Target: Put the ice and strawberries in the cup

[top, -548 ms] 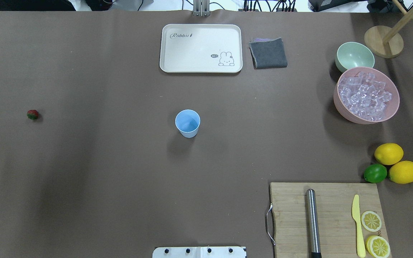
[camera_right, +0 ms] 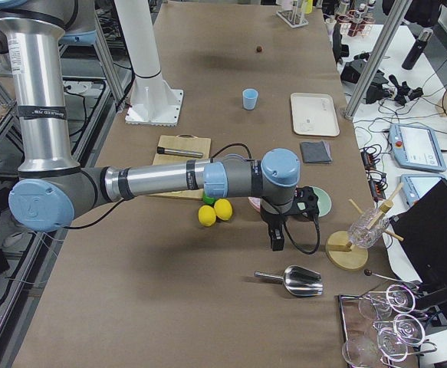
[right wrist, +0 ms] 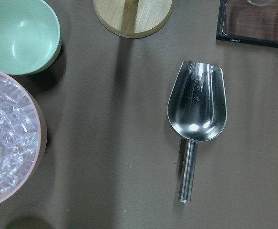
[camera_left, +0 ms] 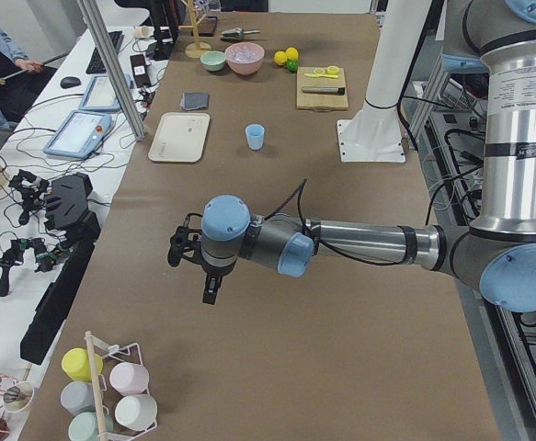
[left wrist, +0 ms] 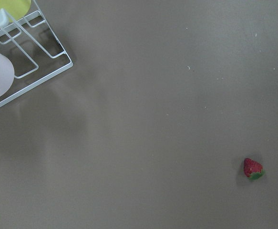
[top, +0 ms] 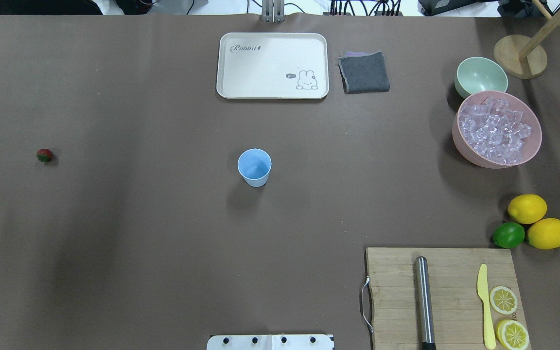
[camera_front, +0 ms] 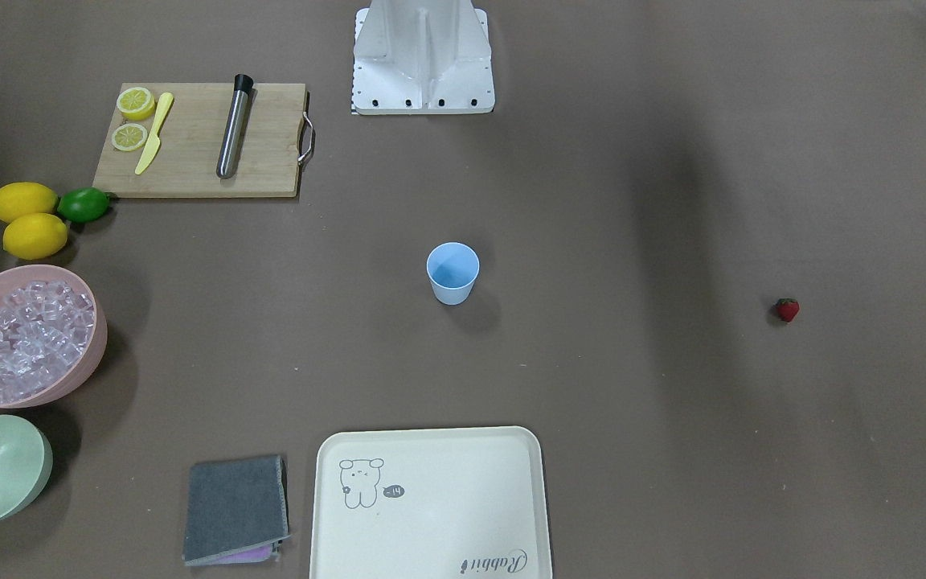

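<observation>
The light blue cup (top: 254, 166) is seen upright at the middle of the brown surface (top: 139, 243), its blue inside showing and nothing touching it. Far out on the robot's left side, the strawberry (top: 44, 155) is found lying alone, well apart from the cup. It is also caught at the lower right of the left wrist view, with a white wire cup rack (left wrist: 31, 67) in the opposite corner.

Over on the right side, the ice (top: 494, 131) is heaped in the pink bowl (top: 461, 146), and a pale green bowl (top: 480, 75) is set just beside it.

The left hand (camera_left: 209, 294) is held pointing down above the left end of the surface. Whether its fingers are apart or together cannot be told from the side view. The right hand (camera_right: 275, 244) is held pointing down near the pink bowl and the two lemons (top: 527, 208), and its fingers cannot be judged either. In the right wrist view a metal scoop (right wrist: 196, 109) is seen lying on the surface, hollow side up.

A wooden cutting board (top: 392, 291) is loaded with a steel rod (top: 423, 301), a yellow knife (top: 484, 301) and lemon slices (top: 503, 300). A lime (top: 508, 235) is tucked against the lemons. At the far edge a cream rabbit tray (top: 260, 73) is laid beside a folded grey cloth (top: 363, 73).
</observation>
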You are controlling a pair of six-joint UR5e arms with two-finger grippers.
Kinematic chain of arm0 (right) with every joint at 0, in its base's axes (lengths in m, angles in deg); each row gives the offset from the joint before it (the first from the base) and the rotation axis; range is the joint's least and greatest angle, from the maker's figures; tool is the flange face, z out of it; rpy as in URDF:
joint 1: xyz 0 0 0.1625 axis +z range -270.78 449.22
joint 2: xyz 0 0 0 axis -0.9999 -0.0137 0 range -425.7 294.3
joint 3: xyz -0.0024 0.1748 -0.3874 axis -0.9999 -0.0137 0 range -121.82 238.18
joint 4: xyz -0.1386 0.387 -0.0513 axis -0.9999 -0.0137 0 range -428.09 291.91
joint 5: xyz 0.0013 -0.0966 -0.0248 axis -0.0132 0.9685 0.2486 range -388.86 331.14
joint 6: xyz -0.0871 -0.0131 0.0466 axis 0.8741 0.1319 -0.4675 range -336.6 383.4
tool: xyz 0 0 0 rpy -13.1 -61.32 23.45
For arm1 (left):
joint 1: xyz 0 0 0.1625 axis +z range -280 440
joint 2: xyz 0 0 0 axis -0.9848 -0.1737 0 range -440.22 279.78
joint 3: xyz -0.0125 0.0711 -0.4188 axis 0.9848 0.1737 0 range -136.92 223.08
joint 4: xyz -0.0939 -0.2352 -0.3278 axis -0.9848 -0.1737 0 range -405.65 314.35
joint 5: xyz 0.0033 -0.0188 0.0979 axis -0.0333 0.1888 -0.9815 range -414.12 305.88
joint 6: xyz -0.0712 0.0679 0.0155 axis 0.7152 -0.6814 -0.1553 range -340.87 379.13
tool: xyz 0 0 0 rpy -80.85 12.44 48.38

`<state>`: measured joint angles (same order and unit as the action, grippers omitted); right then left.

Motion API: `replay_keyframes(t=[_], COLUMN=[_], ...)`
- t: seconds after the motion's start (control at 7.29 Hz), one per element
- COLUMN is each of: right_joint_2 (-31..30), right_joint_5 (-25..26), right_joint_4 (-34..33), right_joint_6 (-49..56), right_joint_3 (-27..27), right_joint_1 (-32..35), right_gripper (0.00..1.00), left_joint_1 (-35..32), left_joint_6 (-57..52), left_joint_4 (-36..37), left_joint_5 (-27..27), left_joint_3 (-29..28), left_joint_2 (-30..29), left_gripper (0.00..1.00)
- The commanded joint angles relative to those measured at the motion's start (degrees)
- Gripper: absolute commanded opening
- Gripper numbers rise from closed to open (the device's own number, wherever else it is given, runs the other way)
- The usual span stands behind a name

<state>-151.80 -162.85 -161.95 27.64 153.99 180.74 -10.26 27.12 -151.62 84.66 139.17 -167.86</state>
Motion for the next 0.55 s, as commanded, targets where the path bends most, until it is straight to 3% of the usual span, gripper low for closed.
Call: replay_keyframes(t=[0.0, 0.41], right_joint_2=[0.0, 0.0], right_joint_5=[0.0, 0.1], right_joint_4=[0.0, 0.0], right_joint_6=[0.0, 0.1], right_joint_3=[0.2, 0.2], right_joint_1=[0.1, 0.1], right_gripper=[0.98, 0.98], left_joint_1=[0.1, -0.4], left_joint_6=[-0.1, 0.3], left_joint_4=[0.1, -2.4], left_joint_5=[0.0, 0.1], left_joint_3=[-0.2, -0.6], left_joint_2=[-0.2, 0.5], left_gripper=[0.98, 0.98])
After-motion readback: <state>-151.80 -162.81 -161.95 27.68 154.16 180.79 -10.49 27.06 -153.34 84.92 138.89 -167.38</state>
